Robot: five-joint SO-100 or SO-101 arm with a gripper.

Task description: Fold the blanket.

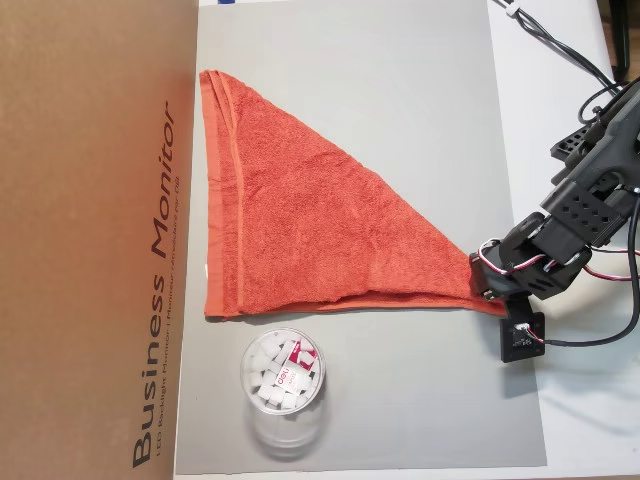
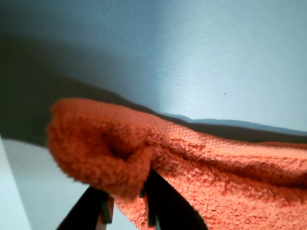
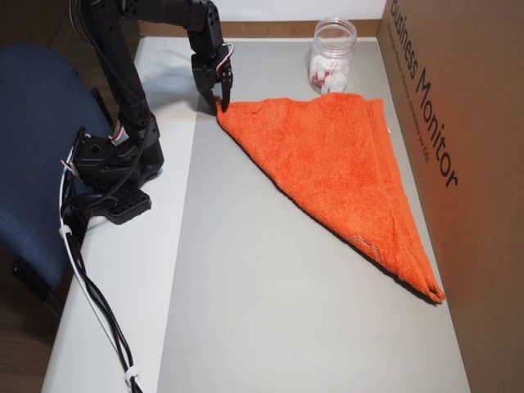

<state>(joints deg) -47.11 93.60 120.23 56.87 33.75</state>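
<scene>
The orange-red blanket (image 1: 300, 210) lies on the grey mat (image 1: 400, 100) folded into a triangle; it shows in both overhead views (image 3: 344, 164). Its hemmed band runs along the edge next to the cardboard box. My gripper (image 1: 490, 290) is at the triangle's pointed corner by the mat's edge and is shut on that corner. In an overhead view the gripper (image 3: 221, 105) points down onto the corner. In the wrist view the black fingers (image 2: 163, 201) pinch a bunched fold of the blanket (image 2: 192, 163), held slightly above the mat.
A large cardboard box (image 1: 90, 240) printed "Business Monitor" borders the mat beside the blanket's hemmed edge. A clear plastic jar (image 1: 283, 385) with white pieces stands near the blanket's other corner. The arm's base (image 3: 115, 176) and cables (image 3: 90, 295) sit on the white table, next to a blue chair.
</scene>
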